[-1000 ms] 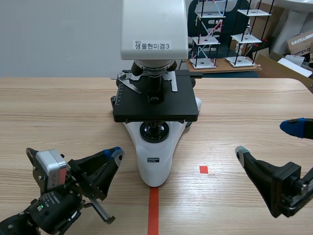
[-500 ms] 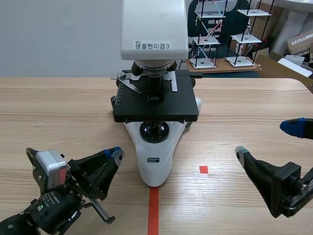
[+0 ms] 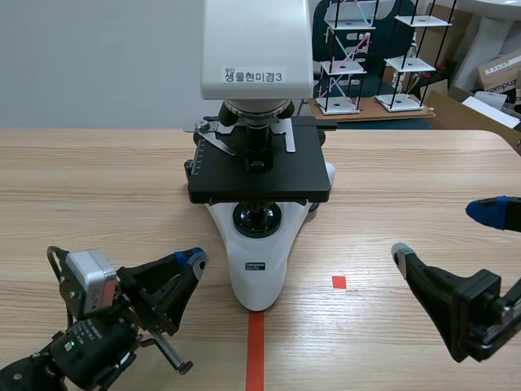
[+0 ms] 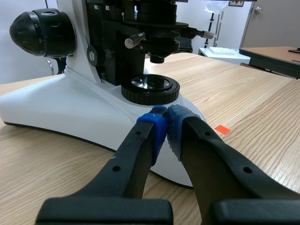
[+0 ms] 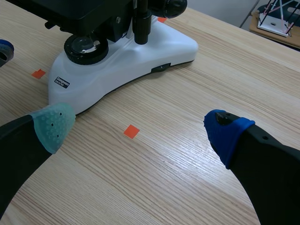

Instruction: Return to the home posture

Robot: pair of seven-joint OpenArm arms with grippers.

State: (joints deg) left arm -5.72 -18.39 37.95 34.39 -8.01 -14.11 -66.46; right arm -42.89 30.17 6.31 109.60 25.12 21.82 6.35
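change: over the last second the left arm's wrist end has eased slightly toward the worktop's near edge. the right arm has not shifted. the microscope (image 3: pixel 259 175) stands unmoved at mid-worktop.

meaning: both arms lie low at the near corners, clear of the microscope. the retreat home looks unfinished, with a clear move away from the microscope left on the left side.

left gripper (image 3: pixel 194 257): clenched, the blue pads (image 4: pixel 158 126) meeting, nothing between them. its tip lies close to the microscope's white base without contact; the scene view shows a gap of bare worktop (image 3: pixel 98 179).

right gripper (image 3: pixel 444 233): released, fingers spread wide, holding nothing and touching nothing. it sits by the near right corner, well apart from the microscope, with a tape square (image 5: pixel 131 131) on the worktop between its fingers.
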